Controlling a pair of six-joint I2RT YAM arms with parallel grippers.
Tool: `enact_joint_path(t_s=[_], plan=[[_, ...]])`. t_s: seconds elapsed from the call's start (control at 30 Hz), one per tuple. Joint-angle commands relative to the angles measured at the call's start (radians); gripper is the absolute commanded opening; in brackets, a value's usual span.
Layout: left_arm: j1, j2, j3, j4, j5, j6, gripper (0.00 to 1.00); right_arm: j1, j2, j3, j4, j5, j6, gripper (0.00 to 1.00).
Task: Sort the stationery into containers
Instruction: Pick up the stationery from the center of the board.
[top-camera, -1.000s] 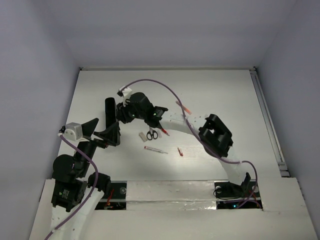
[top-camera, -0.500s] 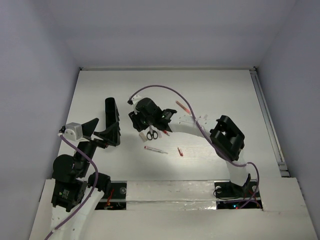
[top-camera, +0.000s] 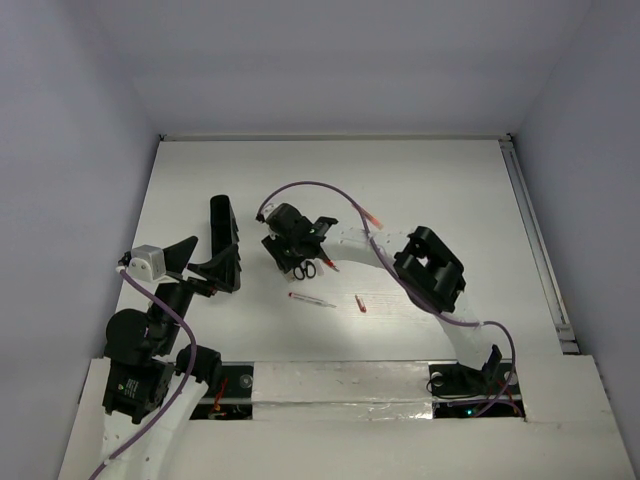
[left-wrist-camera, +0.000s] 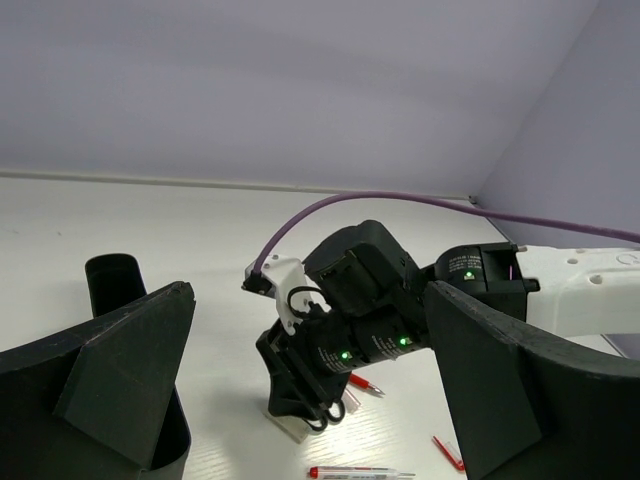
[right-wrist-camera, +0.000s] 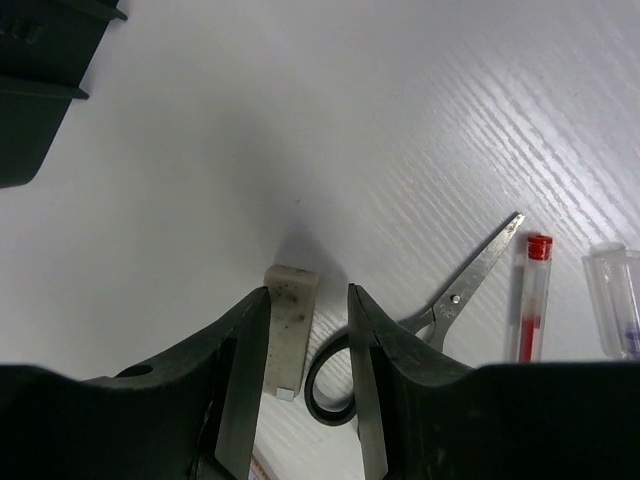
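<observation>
My right gripper (top-camera: 287, 260) is down at the table, open, with its fingers on either side of a small tan eraser (right-wrist-camera: 289, 328). The eraser lies against one finger, with a gap to the other. Black-handled scissors (right-wrist-camera: 440, 310) lie just beside it, and also show in the top view (top-camera: 304, 268). A red-and-white pen (right-wrist-camera: 533, 296) and a clear cap (right-wrist-camera: 620, 298) lie past the scissors. The long black box (top-camera: 221, 225) stands to the left. My left gripper (top-camera: 207, 258) is open and empty beside the box, and its fingers (left-wrist-camera: 120, 370) frame the right gripper (left-wrist-camera: 305, 400).
A red-and-white pen (top-camera: 312, 299) and a tiny red piece (top-camera: 360, 303) lie nearer the arms' bases. Another thin pen (top-camera: 368, 214) lies farther back, by the right arm's purple cable (top-camera: 320, 186). The right arm (top-camera: 430, 270) spans the table's right half.
My right gripper has moved away from the black box, to the right and down, and now straddles the eraser by the scissors. The left arm has not moved.
</observation>
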Motion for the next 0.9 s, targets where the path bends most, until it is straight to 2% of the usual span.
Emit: enact_joint_path(t_s=[0.0,0.4,0.43,0.47,0.53,0.67,0.87], plan=[[0.004,0.002,-0.005,0.042,0.012,-0.005,0.99,-0.002,0.018,0.06,-0.042,-0.015,-0.004,0.43],[0.004,0.001,-0.007,0.045,0.015,-0.003,0.99,-0.002,0.039,0.087,-0.091,-0.027,-0.001,0.45],[0.004,0.001,-0.008,0.045,0.015,-0.003,0.99,-0.002,0.039,0.084,-0.088,-0.027,-0.001,0.45],[0.004,-0.001,-0.007,0.045,0.017,-0.003,0.99,-0.002,0.044,0.09,-0.089,-0.027,-0.001,0.39],[0.004,0.001,-0.007,0.045,0.015,-0.003,0.99,-0.002,0.055,0.103,-0.109,-0.027,-0.001,0.37],[0.004,0.002,-0.008,0.045,0.017,-0.003,0.99,-0.002,0.069,0.12,-0.12,-0.087,0.001,0.45],[0.004,0.005,-0.008,0.048,0.02,-0.005,0.99,-0.002,0.053,0.129,-0.118,-0.073,-0.004,0.47]])
